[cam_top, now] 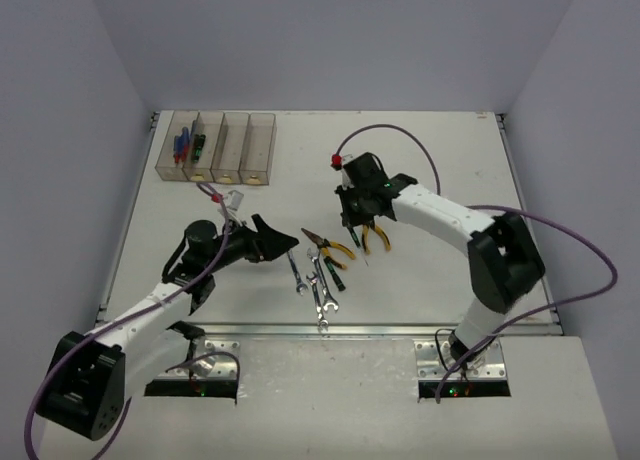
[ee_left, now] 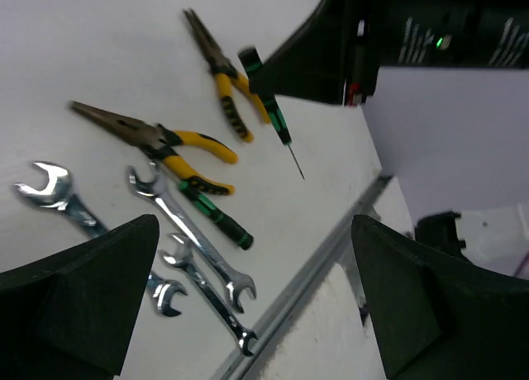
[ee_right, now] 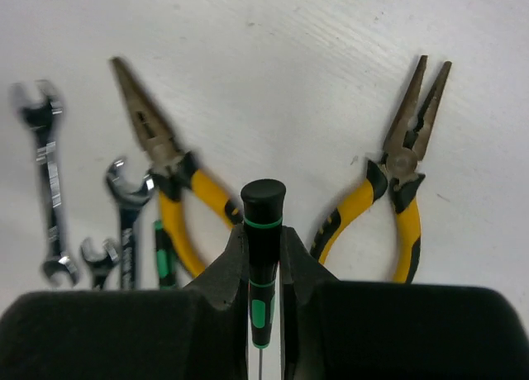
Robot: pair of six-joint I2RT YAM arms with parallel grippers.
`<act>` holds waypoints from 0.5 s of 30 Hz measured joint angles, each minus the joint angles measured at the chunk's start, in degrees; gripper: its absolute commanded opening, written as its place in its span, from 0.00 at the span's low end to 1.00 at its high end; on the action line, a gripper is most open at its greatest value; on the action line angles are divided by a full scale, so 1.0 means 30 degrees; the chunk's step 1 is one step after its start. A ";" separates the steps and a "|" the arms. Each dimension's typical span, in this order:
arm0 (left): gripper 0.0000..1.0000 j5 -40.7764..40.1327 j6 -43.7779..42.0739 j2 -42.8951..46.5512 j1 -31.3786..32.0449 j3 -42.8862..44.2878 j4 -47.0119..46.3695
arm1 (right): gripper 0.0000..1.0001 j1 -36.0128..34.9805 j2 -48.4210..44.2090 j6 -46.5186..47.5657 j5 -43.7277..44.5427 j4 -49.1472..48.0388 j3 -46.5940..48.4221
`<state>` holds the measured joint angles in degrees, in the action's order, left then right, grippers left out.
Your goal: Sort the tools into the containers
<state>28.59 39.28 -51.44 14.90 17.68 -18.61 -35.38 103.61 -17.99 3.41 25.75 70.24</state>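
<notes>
Gripped green-black screwdriver (ee_right: 264, 205) mid-frame, right fingers (ee_right: 216, 274) clamped tight; held left fingers (ee_left: 91, 289) apart above wrenches (ee_left: 192, 231), lower left.

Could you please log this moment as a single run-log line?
right hand shut on green-black screwdriver | left hand open, empty | pliers, wrenches on table | containers hold blue screwdrivers

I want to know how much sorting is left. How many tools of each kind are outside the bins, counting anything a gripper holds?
Pliers: 2
Wrenches: 3
Screwdrivers: 2, counting the screwdriver in the right gripper
Total: 7
</notes>
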 measured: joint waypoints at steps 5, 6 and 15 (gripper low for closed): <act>0.91 0.1516 0.0397 -0.2310 0.3770 -0.0795 -0.5909 | 0.00 0.0146 -0.6575 -0.1486 -0.4209 -0.2127 -0.2221; 0.89 0.1543 0.0355 -0.2762 0.4454 -0.0563 -0.6794 | 0.00 0.0142 -0.7706 -0.1961 -0.5438 -0.2923 -0.2654; 0.67 0.0695 0.0536 -0.5389 0.6675 0.1124 -1.1722 | 0.00 0.0125 -1.1112 -0.4543 -1.1621 -0.6870 -0.4516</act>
<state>30.67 40.89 -67.61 34.92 21.05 -53.78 -35.00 70.27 -31.62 -31.46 5.14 56.69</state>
